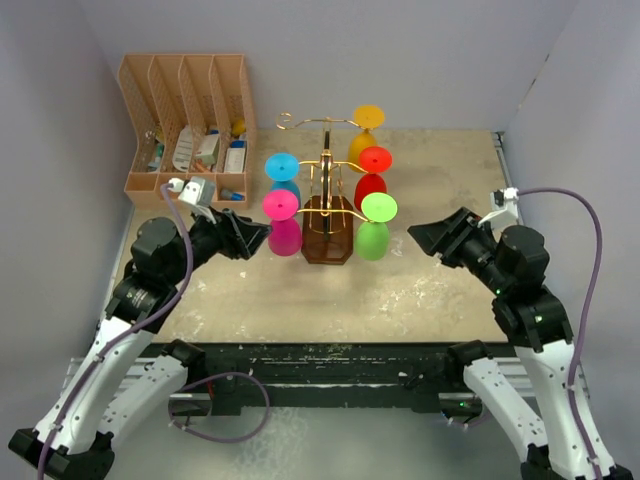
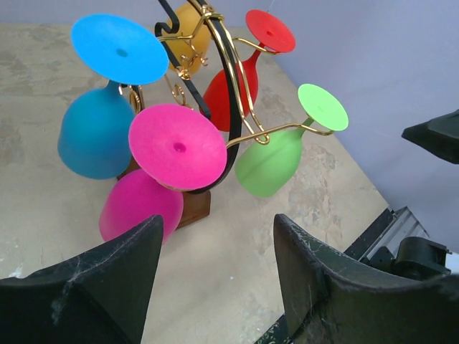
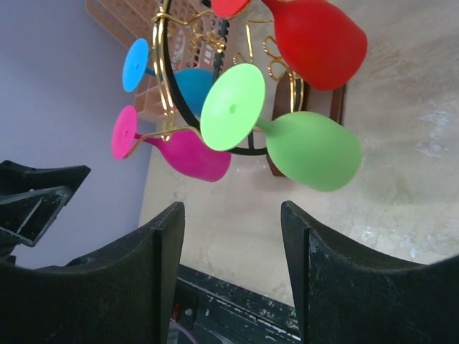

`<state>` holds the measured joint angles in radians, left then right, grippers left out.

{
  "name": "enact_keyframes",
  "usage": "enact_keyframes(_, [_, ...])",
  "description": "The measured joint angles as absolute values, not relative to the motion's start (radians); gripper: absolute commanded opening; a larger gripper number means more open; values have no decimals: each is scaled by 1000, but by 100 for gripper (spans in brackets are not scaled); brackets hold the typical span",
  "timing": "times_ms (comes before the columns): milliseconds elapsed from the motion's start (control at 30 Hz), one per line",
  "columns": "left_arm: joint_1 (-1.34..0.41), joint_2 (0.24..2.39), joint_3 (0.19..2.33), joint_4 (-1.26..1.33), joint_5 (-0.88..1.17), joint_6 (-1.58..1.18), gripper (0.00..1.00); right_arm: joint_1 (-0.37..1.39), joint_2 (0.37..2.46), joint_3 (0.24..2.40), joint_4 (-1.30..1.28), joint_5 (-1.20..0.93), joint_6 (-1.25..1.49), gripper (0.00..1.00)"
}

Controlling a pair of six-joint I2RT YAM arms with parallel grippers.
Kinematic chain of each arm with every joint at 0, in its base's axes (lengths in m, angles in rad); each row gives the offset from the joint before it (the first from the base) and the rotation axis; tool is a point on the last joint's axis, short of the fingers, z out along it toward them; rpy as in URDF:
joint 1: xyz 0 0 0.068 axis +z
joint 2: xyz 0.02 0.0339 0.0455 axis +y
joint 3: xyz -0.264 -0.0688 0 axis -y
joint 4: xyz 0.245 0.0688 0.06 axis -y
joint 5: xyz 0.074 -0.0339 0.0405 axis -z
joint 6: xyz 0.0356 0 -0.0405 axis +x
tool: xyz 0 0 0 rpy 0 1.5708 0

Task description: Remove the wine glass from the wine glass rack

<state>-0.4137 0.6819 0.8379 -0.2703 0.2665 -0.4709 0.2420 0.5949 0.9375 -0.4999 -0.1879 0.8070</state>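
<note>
The gold wire wine glass rack stands on a dark brown wooden base in mid table. Several plastic wine glasses hang upside down on it: pink, blue, green, red and orange. My left gripper is open and empty, just left of the pink glass. My right gripper is open and empty, a little right of the green glass. The rack also shows in the left wrist view and the right wrist view.
A tan slotted file organiser holding small items stands at the back left. Grey walls close in the left, back and right sides. The table's black front rail runs between the arm bases.
</note>
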Motion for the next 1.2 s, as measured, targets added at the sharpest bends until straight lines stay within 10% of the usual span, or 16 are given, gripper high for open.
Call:
enact_keyframes(1000, [-414, 719, 924, -232, 284, -479, 66, 242, 941, 878, -133, -325, 941, 48])
enact_keyframes(1200, [-414, 720, 924, -234, 282, -479, 66, 242, 958, 874, -103, -334, 952, 32])
